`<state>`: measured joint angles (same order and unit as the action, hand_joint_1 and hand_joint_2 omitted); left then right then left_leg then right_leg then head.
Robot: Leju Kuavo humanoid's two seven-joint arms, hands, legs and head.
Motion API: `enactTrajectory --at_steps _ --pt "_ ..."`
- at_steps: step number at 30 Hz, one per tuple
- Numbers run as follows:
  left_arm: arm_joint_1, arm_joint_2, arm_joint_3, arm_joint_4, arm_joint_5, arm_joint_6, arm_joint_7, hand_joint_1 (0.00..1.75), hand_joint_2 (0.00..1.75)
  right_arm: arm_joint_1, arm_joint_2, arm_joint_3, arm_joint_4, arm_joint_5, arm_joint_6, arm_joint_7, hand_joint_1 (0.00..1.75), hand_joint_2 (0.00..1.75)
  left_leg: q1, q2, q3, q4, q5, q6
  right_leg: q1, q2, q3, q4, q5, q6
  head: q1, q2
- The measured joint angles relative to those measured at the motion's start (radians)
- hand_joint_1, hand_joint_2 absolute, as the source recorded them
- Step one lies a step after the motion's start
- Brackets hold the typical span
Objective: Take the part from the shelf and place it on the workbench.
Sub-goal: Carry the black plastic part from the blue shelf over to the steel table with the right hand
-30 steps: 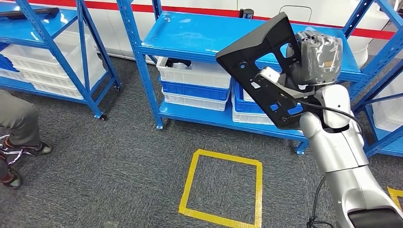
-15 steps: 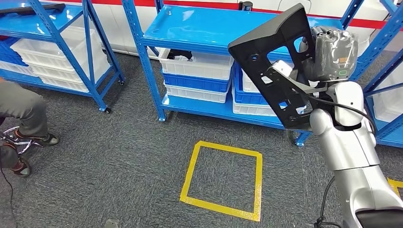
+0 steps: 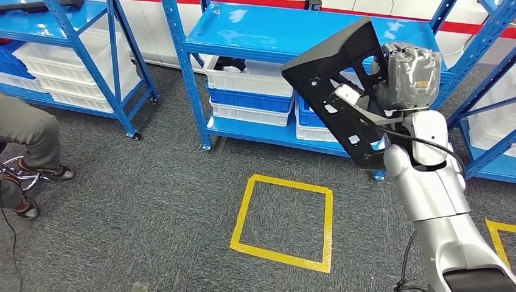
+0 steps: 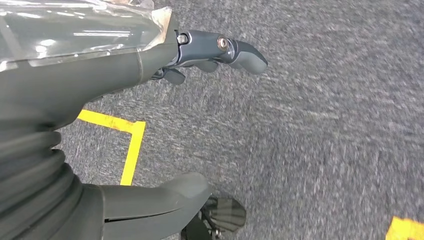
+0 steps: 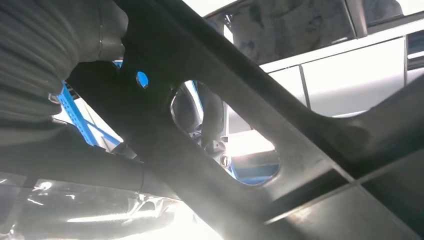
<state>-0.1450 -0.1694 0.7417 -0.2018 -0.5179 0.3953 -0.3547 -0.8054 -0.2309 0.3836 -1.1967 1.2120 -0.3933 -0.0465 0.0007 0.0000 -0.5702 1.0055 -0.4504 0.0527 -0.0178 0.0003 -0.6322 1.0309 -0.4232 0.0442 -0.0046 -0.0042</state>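
One black part (image 3: 341, 91) held up in the head view by the right hand (image 3: 404, 76), raised on a bent silver arm in front of the blue shelf (image 3: 274, 36), tilted, its flat face toward the camera, fingers behind it and hidden. Below, grey carpet with a yellow tape square (image 3: 283, 222).

Left wrist view: left hand (image 4: 150, 125) hanging over carpet, holding nothing, thumb and fingers (image 4: 235, 50) apart.

Right wrist view: part (image 5: 280, 150) pressed close against the hand, dark fingers (image 5: 210, 120) seen through its cutout, wrapped round the frame.
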Motion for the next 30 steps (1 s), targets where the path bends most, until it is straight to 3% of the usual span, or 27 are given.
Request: enactTrajectory --at_steps 1,3,4,5,6,8,10,11,12,15,17,19,20,21,23,25,27,29,30 --pt "0.0 0.0 0.001 0.0 0.0 0.0 0.0 0.0 1.75 0.0 0.0 -0.002 0.0 0.001 0.0 0.0 1.52 1.75 0.002 0.001 -0.005 -0.007 0.01 0.006 0.001 0.0 -0.02 0.04 -0.026 -0.003 0.004 0.0" --pt "0.0 0.0 0.002 0.0 0.0 0.001 -0.003 0.0 1.75 0.002 0.001 -0.005 0.0 0.004 0.0 -0.001 1.52 1.75 0.002 0.002 -0.023 -0.009 0.023 0.012 0.001 0.0 -0.075 0.173 -0.097 -0.011 0.012 0.0" --pt "0.001 -0.001 0.002 0.0 0.0 0.002 -0.006 0.0 1.75 0.006 0.002 -0.006 0.0 0.006 0.001 -0.002 1.52 1.75 0.001 0.003 -0.033 -0.009 0.029 0.013 0.0 0.0 -0.098 0.235 -0.124 -0.01 0.015 0.0" --pt "0.002 -0.001 0.002 0.0 -0.001 0.003 -0.009 0.0 1.75 0.01 0.003 -0.006 0.0 0.008 0.001 -0.002 1.52 1.75 0.001 0.003 -0.041 -0.008 0.035 0.012 -0.001 0.0 -0.101 0.264 -0.135 -0.005 0.017 0.0" --pt "0.002 -0.002 0.003 0.0 -0.001 0.004 -0.012 0.0 1.75 0.013 0.005 -0.006 0.001 0.009 0.001 -0.004 1.52 1.75 0.002 0.003 -0.047 -0.007 0.04 0.009 -0.002 0.0 -0.083 0.25 -0.129 0.003 0.019 0.0" --pt "0.003 -0.003 0.003 0.0 -0.003 0.008 -0.016 0.0 1.75 0.015 0.009 -0.007 0.001 0.008 -0.002 -0.009 1.52 1.75 0.002 0.003 -0.056 0.0 0.046 0.004 -0.005 -0.001 0.004 0.118 -0.094 0.018 0.024 0.0" --pt "0.002 -0.004 0.003 0.0 -0.005 0.013 -0.019 0.0 1.75 0.016 0.014 -0.01 0.0 0.003 -0.011 -0.017 1.52 1.75 -0.002 0.003 -0.064 0.009 0.048 -0.004 -0.003 -0.001 0.07 0.003 -0.069 0.014 0.026 0.0" --pt "0.002 -0.004 0.003 0.0 -0.006 0.015 -0.02 0.0 1.75 0.017 0.016 -0.012 0.0 0.0 -0.016 -0.02 1.52 1.75 -0.003 0.004 -0.067 0.012 0.05 -0.008 0.0 0.0 0.082 -0.021 -0.065 0.006 0.025 0.0" --pt "0.003 -0.004 0.003 0.0 -0.008 0.016 -0.022 0.0 1.75 0.018 0.018 -0.015 0.0 -0.002 -0.021 -0.022 1.52 1.75 -0.004 0.006 -0.069 0.012 0.053 -0.014 0.004 0.003 0.08 -0.02 -0.062 -0.003 0.024 0.0" --pt "0.003 -0.004 0.003 0.0 -0.015 0.017 -0.023 0.0 1.75 0.021 0.024 -0.022 -0.004 -0.004 -0.026 -0.022 1.52 1.75 0.0 0.01 -0.079 0.023 0.046 -0.029 -0.004 0.011 0.078 -0.021 -0.048 -0.026 0.021 0.0" --pt "0.003 -0.004 0.003 0.0 -0.018 0.017 -0.023 0.0 1.75 0.022 0.028 -0.027 -0.009 -0.004 -0.027 -0.022 1.52 1.75 0.004 0.008 -0.118 0.115 -0.015 -0.041 -0.01 0.019 0.075 -0.023 -0.04 -0.037 0.015 0.0" --pt "0.003 -0.004 0.003 0.0 -0.02 0.016 -0.022 0.0 1.75 0.027 0.029 -0.031 -0.011 -0.004 -0.027 -0.022 1.52 1.75 0.009 0.007 -0.176 0.258 -0.086 -0.052 -0.009 0.03 0.069 -0.022 -0.036 -0.042 0.009 0.0" --pt "0.003 -0.005 0.003 0.0 -0.021 0.016 -0.022 0.0 1.75 0.031 0.029 -0.033 -0.012 -0.004 -0.027 -0.022 1.52 1.75 0.01 0.007 -0.192 0.301 -0.098 -0.053 -0.009 0.037 0.067 -0.022 -0.034 -0.042 0.008 0.0" --pt "0.003 -0.005 0.003 0.0 -0.022 0.016 -0.022 0.0 1.75 0.034 0.029 -0.033 -0.012 -0.003 -0.027 -0.022 1.52 1.75 0.011 0.006 -0.19 0.306 -0.09 -0.053 -0.008 0.046 0.066 -0.022 -0.033 -0.042 0.007 0.0" --pt "0.003 -0.004 0.003 0.0 -0.024 0.016 -0.022 0.0 1.75 0.038 0.03 -0.035 -0.015 -0.003 -0.027 -0.022 1.52 1.75 0.012 -0.014 -0.13 0.2 -0.029 -0.046 -0.009 0.066 0.066 -0.022 -0.031 -0.039 0.005 0.0" --pt "0.003 -0.003 0.003 0.0 -0.025 0.016 -0.022 0.0 1.75 0.036 0.032 -0.035 -0.019 -0.003 -0.029 -0.022 1.52 1.75 0.016 -0.071 -0.06 0.069 0.016 -0.033 -0.008 0.085 0.061 -0.021 -0.028 -0.033 0.006 0.0" --pt "0.004 -0.002 0.002 0.0 -0.027 0.016 -0.022 0.0 1.75 0.035 0.034 -0.036 -0.022 -0.003 -0.032 -0.022 1.52 1.75 0.015 -0.097 -0.038 0.02 0.019 -0.027 -0.012 0.105 0.049 -0.022 -0.022 -0.022 0.005 0.0" --pt "0.004 -0.003 0.002 0.0 -0.027 0.016 -0.022 0.0 1.75 0.037 0.034 -0.038 -0.023 -0.003 -0.033 -0.022 1.52 1.75 0.013 -0.068 -0.035 0.005 0.023 -0.022 -0.015 0.123 0.036 -0.025 -0.015 -0.007 0.003 0.0" --pt "0.003 -0.004 0.002 0.0 -0.027 0.016 -0.022 0.0 1.75 0.038 0.033 -0.04 -0.025 -0.003 -0.034 -0.022 1.52 1.75 0.013 -0.054 -0.031 -0.004 0.027 -0.016 -0.012 0.109 0.026 -0.016 -0.02 -0.004 0.004 0.0"
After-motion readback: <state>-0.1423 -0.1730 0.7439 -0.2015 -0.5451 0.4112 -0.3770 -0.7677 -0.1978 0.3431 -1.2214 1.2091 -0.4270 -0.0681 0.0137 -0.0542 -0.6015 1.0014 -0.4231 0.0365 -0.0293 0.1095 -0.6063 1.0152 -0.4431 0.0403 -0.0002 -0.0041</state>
